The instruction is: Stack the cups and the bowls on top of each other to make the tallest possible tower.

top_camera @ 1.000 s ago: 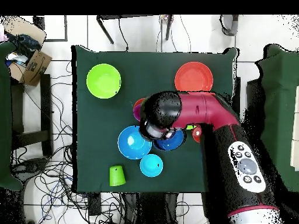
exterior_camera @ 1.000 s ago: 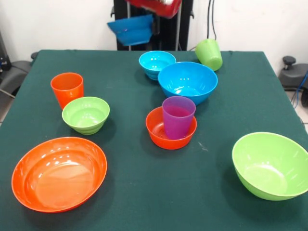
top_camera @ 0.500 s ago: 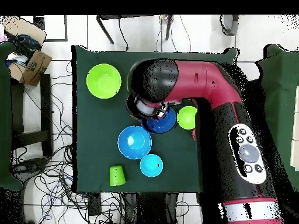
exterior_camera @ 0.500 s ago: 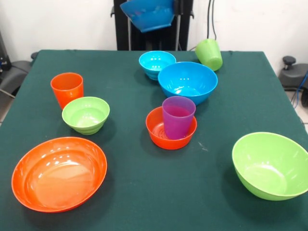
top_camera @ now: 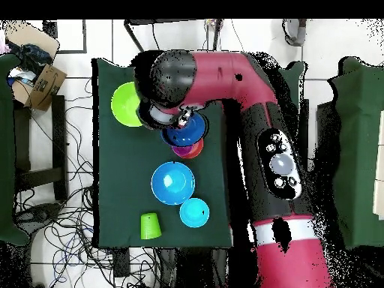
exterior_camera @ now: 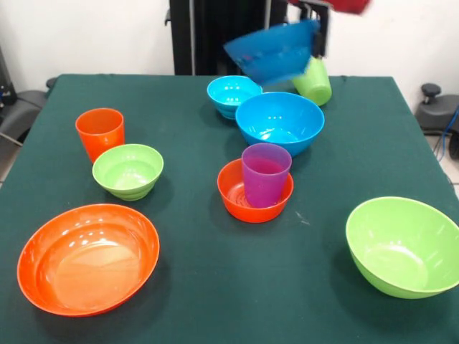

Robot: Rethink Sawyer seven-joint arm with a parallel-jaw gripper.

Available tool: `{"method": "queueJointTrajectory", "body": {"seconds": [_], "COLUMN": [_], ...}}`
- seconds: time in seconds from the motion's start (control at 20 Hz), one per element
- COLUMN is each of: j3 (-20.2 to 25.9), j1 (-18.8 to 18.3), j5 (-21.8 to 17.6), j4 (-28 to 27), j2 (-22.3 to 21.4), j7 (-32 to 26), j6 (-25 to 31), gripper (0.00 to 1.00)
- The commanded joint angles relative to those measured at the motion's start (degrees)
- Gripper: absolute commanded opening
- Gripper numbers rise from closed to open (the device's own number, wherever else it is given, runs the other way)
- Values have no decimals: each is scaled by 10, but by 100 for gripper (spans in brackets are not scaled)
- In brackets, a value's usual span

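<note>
Scattered across the worktop [exterior_camera: 179,287]: orange cup [exterior_camera: 100,132], loose bowls. Barely begun: only purple cup [exterior_camera: 266,173] standing in small orange bowl [exterior_camera: 237,195]. Aloft at right, dark blue bowl [exterior_camera: 274,51], carried under the arm; fingers' grip impossible to tell.

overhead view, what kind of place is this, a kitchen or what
Probably a robot lab, not a kitchen: a green cloth table, loose cables on the tiled floor, cardboard boxes beside it, and a red robot arm.

We see the dark blue bowl [exterior_camera: 275,51] has been carried from upper left to the right, now tilted above the purple cup; the arm [top_camera: 225,75] has swung across.
</note>
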Motion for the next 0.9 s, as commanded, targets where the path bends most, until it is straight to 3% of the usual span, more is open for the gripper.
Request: {"method": "queueJointTrajectory", "body": {"seconds": [0.05,0.35,0.75,0.9], "j3": [10,-16,-54,-73], "j1": [51,85,111,118], "j5": [-27,-35,-41,-54], "j4": [-85,-136,-141,-175], "j2": [113,172,182,198], "j7": [-15,4,22,21], "j6": [-12,37,69,111], "gripper": [0,0,0,0]}}
